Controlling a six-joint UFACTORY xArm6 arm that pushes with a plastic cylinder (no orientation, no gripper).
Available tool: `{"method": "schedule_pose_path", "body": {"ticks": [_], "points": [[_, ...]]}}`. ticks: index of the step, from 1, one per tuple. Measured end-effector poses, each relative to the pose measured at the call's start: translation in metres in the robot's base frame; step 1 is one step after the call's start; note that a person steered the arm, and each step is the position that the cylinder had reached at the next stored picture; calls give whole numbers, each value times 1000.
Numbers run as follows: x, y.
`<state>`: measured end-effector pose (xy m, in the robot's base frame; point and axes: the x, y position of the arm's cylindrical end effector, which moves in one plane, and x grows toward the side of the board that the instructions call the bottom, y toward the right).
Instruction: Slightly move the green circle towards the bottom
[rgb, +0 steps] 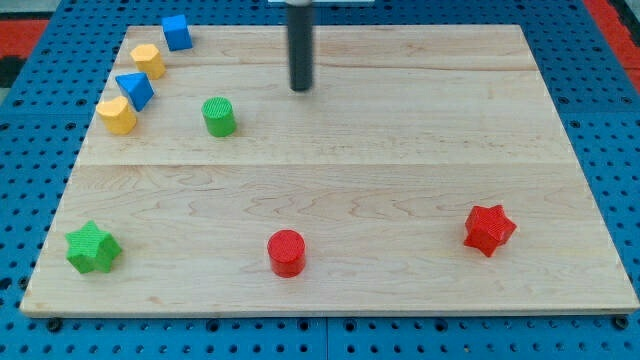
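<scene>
The green circle (219, 116) stands on the wooden board (400, 170) at the upper left of centre. My tip (301, 88) is down on the board to the right of the green circle and a little nearer the view's top, apart from it by a clear gap. The dark rod rises straight up out of the view's top edge.
A blue block (177, 32), a yellow block (148, 60), a blue triangle (135, 90) and a yellow block (117, 115) line the upper left. A green star (92, 248), a red circle (287, 252) and a red star (489, 229) lie along the bottom.
</scene>
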<state>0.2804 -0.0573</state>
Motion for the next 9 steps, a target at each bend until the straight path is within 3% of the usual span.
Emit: {"method": "schedule_pose_path", "body": {"ticks": [1, 2, 5, 7, 8, 9], "points": [[-49, -63], [-88, -88], [-73, -154], [-53, -151], [-51, -105], [-21, -69]]}}
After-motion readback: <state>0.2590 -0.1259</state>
